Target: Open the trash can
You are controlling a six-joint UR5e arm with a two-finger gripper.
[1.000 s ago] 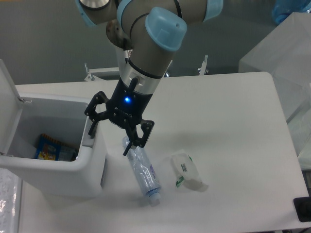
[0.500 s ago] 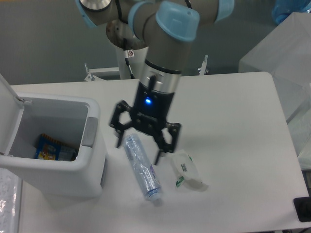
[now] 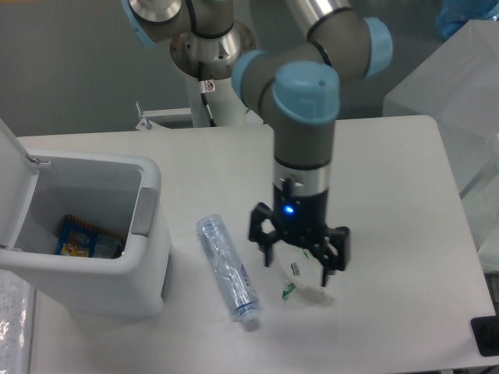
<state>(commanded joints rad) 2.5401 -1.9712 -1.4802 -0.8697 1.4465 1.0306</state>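
The white trash can (image 3: 148,269) stands at the left of the table with its lid (image 3: 11,187) swung up and open at the far left. Its grey push-latch (image 3: 145,212) faces right. A blue snack packet (image 3: 84,238) lies inside. My gripper (image 3: 299,269) is open and empty. It points down over a white tissue pack (image 3: 306,290), well to the right of the can, with one finger on each side of the pack.
A clear plastic bottle (image 3: 225,268) lies on the table between the can and the tissue pack. The arm's base (image 3: 207,47) stands at the back. A translucent box (image 3: 460,86) is at the right edge. A dark object (image 3: 486,335) sits at the bottom right corner.
The gripper has moved right, from beside the can's latch, across the bottle, to above the tissue pack. The can stays open.
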